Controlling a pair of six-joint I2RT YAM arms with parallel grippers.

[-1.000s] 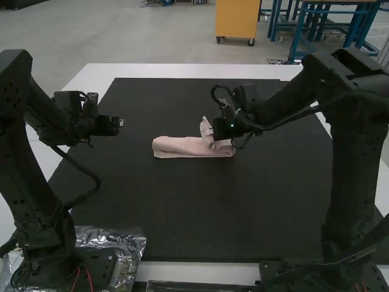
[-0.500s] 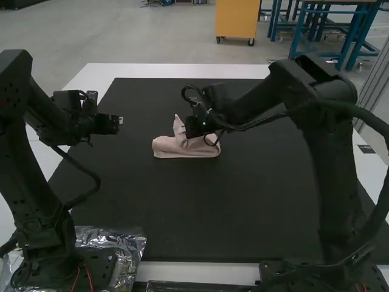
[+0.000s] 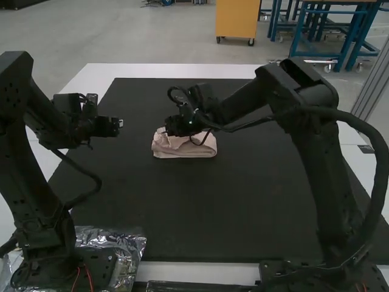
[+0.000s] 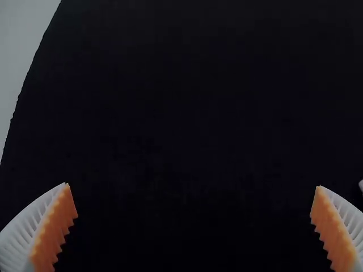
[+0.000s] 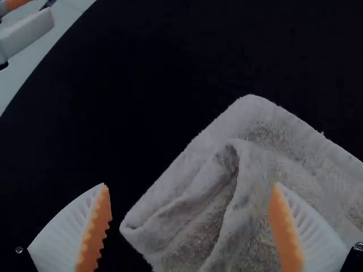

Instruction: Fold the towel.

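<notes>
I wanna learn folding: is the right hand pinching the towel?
No, the orange pads of the right hand are wide apart at the towel.

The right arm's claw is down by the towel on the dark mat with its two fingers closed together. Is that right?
Not quite: the fingers are spread wide apart, as the right wrist view shows. The rest holds: the right gripper is down by the towel on the dark mat.
</notes>
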